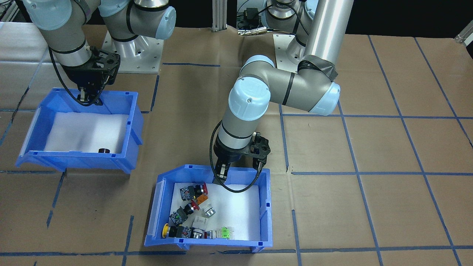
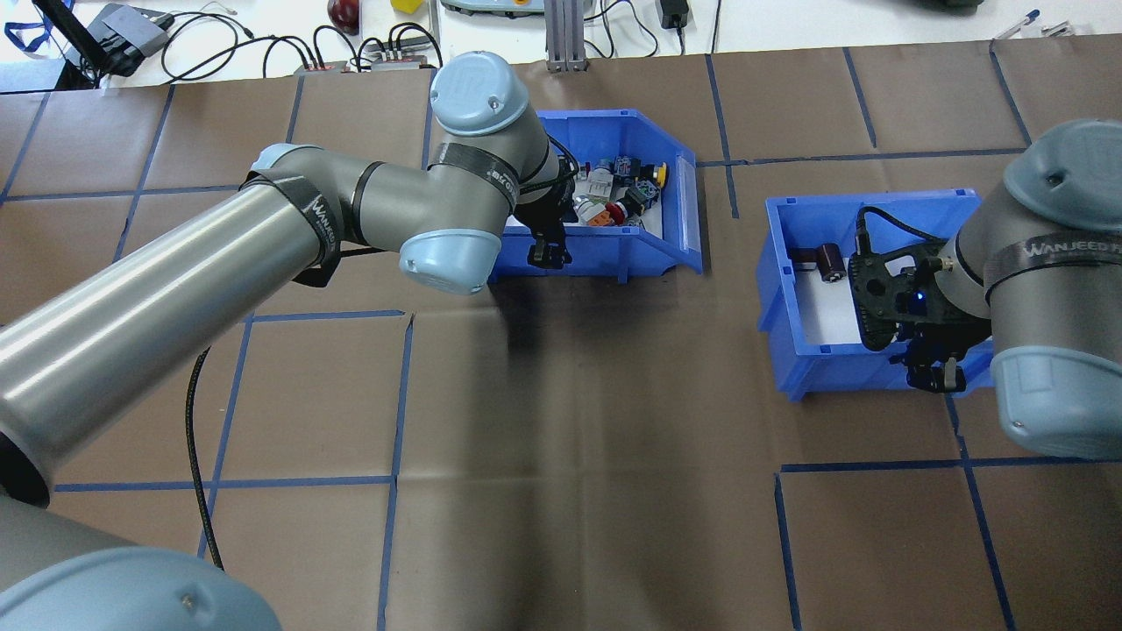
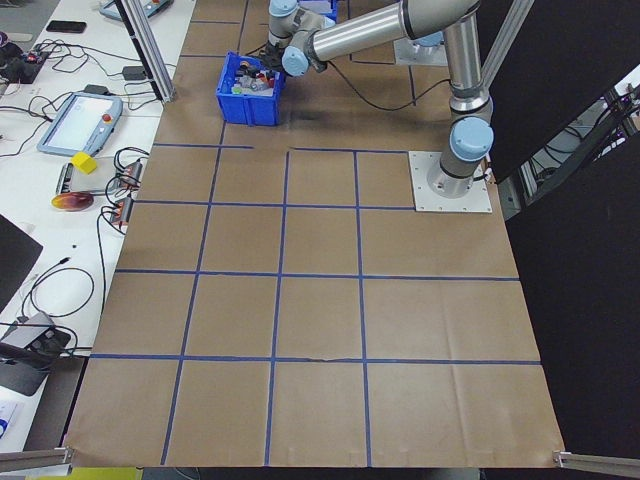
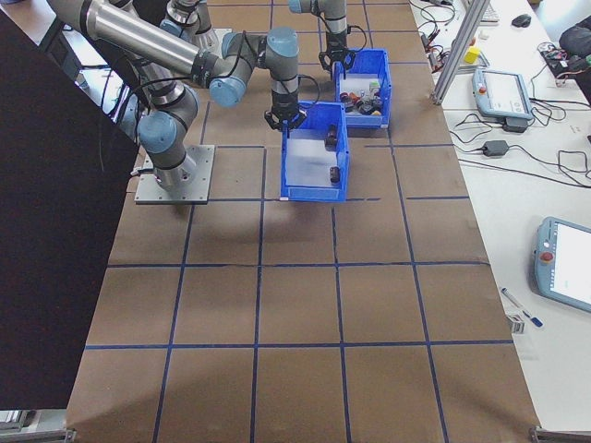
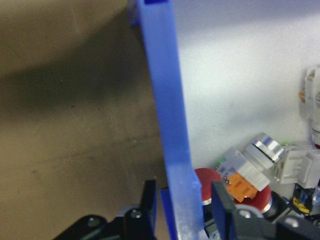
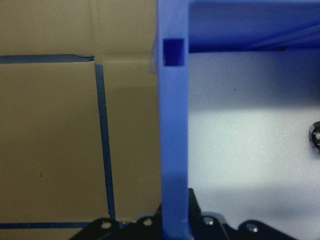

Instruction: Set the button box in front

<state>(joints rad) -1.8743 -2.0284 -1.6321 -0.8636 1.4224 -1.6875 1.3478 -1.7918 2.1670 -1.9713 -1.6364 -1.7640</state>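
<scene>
At the button box's [image 1: 210, 210] rear wall: left tool [image 1: 220, 174] straddling that rim, parted, not gripping; box far across the counter [image 1: 369, 147], sloped front facing sideways. Right tool [image 1: 88, 96] likewise straddling the other bin [image 1: 81, 129].

The left arm hides the button box's [image 2: 614, 250] near-left corner from overhead; both wrist views show their fingertips near the bottom edge.
</scene>
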